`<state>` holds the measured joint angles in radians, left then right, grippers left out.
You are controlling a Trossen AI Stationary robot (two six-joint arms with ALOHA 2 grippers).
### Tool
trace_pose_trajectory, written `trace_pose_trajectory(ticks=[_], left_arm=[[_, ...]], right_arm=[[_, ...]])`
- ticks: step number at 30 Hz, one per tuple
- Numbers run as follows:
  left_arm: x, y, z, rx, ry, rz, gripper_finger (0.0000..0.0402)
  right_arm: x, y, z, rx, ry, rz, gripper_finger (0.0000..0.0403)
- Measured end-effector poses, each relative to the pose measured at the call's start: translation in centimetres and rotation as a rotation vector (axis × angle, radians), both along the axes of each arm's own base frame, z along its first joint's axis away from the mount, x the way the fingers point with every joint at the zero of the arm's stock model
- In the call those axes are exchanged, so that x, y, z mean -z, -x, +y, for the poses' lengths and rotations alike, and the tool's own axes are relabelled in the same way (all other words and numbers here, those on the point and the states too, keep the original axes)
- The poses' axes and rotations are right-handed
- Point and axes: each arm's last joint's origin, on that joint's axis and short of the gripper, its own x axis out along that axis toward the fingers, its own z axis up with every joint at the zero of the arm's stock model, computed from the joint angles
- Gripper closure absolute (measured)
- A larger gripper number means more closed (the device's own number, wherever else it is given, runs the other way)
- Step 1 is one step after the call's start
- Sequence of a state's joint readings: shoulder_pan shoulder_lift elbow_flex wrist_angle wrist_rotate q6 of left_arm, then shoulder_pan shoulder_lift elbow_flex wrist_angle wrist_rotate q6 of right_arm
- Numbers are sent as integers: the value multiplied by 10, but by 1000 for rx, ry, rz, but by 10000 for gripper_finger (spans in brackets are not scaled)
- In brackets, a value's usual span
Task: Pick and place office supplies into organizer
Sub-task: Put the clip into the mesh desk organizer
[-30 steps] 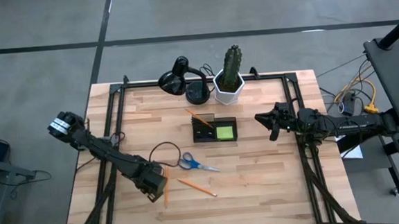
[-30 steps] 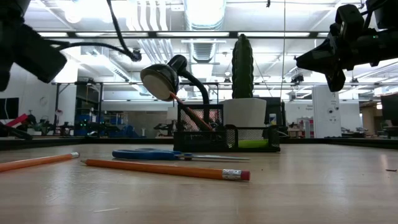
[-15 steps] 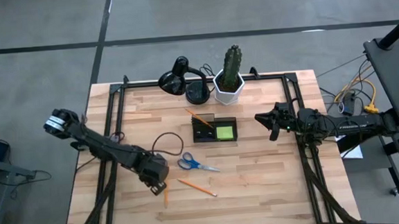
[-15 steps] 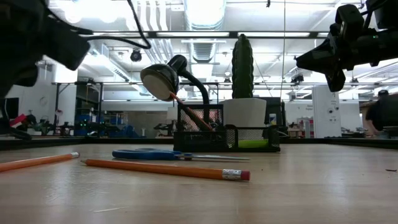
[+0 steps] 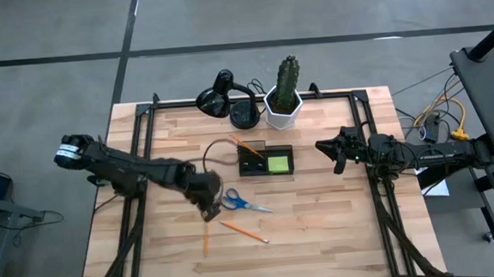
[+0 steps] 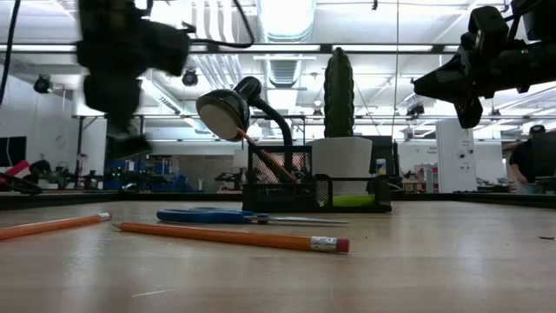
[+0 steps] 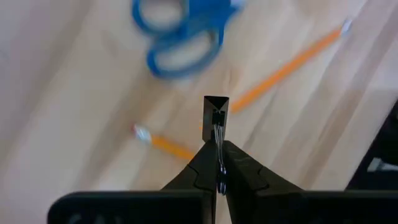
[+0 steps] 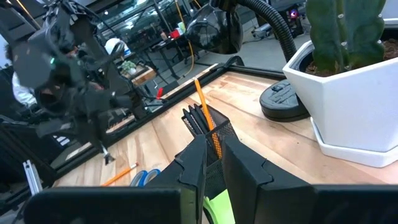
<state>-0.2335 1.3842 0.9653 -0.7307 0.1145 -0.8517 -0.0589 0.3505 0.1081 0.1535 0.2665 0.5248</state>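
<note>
Left gripper [image 5: 208, 211] hangs above the table just left of the blue-handled scissors [image 5: 238, 201], its fingers pressed together on a small dark binder clip [image 7: 216, 113], which sticks up between the tips in the left wrist view. From above the clip cannot be made out against the dark gripper. In the low view the same gripper [image 6: 129, 143] is a smeared dark shape high on the left, its outline hard to read.

Below it, the wrist view shows the scissors' handles [image 7: 180, 34] cut off at the picture's edge and two orange pencils, the nearer one [image 7: 163, 143] partly hidden behind the fingers, the other [image 7: 292, 62] running away slantwise.

On the table in the high view, the scissors lie with handles toward the left arm and blades pointing right. A short pencil [image 5: 206, 240] lies nearly square to the table's front edge, and a longer pencil [image 5: 244, 231] lies slantwise beside it, below the scissors.

Behind these sits the black organizer [image 5: 265, 160] at mid-table, with a lime-green sticky-note pad [image 5: 279, 163] in its right compartment and a pencil [image 5: 247, 147] leaning out of its left one, tip up toward the lamp. A black desk lamp [image 5: 223, 97] and a cactus [image 5: 285, 89] in a white pot stand at the far edge.

Right gripper [image 5: 335, 153] waits in the air right of the organizer, fingers close together and empty.
</note>
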Motion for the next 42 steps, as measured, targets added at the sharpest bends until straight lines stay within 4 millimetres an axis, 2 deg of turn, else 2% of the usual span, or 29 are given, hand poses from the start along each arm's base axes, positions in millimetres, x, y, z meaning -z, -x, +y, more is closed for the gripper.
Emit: trace_pose_trajectory(ticks=[8, 16, 23, 26, 34, 42], left_arm=[[-19, -30, 46, -17, -77, -302, 402], [-29, -43, 82, -89, -173, -469, 402], [-31, -57, 91, -45, -262, -480, 401], [-31, -73, 93, -6, -290, -482, 401], [-19, -92, 101, 52, -331, -411, 401], [9, -99, 103, 137, -356, -293, 401]], right_arm=[[0, 0, 0, 0, 0, 0, 360], [0, 0, 0, 0, 0, 0, 360], [1, 0, 0, 13, 1, 7, 360], [2, 0, -1, 27, 2, 17, 360], [2, 0, -1, 29, -23, 16, 360], [2, 0, -1, 29, -23, 16, 360]])
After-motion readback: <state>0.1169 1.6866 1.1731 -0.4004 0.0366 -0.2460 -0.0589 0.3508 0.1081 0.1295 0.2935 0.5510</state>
